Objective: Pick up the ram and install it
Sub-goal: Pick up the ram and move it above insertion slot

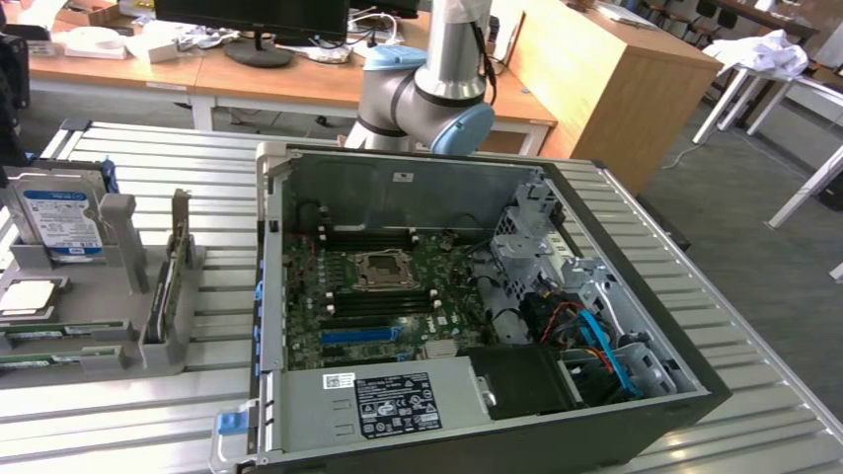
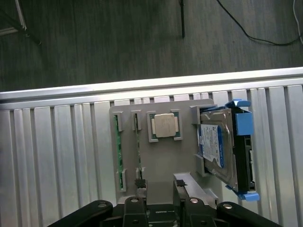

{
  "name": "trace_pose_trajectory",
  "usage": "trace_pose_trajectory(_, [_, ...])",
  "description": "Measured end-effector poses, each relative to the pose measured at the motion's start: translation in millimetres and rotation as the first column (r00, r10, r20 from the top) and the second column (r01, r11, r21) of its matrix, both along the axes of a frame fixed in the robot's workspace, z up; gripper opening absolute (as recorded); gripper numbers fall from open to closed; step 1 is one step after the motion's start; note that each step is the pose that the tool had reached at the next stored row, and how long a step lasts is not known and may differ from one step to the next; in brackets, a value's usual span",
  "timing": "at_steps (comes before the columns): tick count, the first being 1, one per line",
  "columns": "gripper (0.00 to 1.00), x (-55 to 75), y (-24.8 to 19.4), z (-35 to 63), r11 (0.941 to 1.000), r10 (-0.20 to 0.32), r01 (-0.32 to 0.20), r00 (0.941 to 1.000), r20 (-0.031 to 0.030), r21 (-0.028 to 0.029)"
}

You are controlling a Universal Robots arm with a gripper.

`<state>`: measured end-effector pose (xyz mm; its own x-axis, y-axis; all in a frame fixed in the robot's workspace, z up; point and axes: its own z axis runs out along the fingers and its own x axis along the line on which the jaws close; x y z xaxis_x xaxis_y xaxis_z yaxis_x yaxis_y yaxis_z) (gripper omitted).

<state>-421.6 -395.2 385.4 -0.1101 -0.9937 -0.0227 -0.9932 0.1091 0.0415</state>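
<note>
Two ram sticks (image 2: 118,151) (image 2: 138,146), thin green boards, stand on edge side by side in slots of a grey holder (image 2: 187,165). My gripper (image 2: 161,210) hovers well above that holder, its black linkages part open and nothing between them. It touches neither stick. In the exterior view the holder (image 1: 113,331) sits on the slatted table at the left, with green stick edges (image 1: 38,337) showing low at its front. The open computer case (image 1: 461,316) lies in the middle, and its motherboard has long black slots (image 1: 382,296) around the CPU socket.
On the holder, a CPU (image 2: 164,125) lies beside the sticks and a hard drive (image 2: 222,146) in a blue frame leans at the far side. The arm's elbow (image 1: 428,94) rises behind the case. Cables and a drive cage (image 1: 593,336) fill the case's right part.
</note>
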Motion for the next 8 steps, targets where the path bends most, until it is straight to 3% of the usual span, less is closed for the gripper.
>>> trace_pose_trajectory(8, [0.36,0.0,-0.3,0.0,0.9997,0.026,-0.026,0.9997,-0.0001,-0.0001])
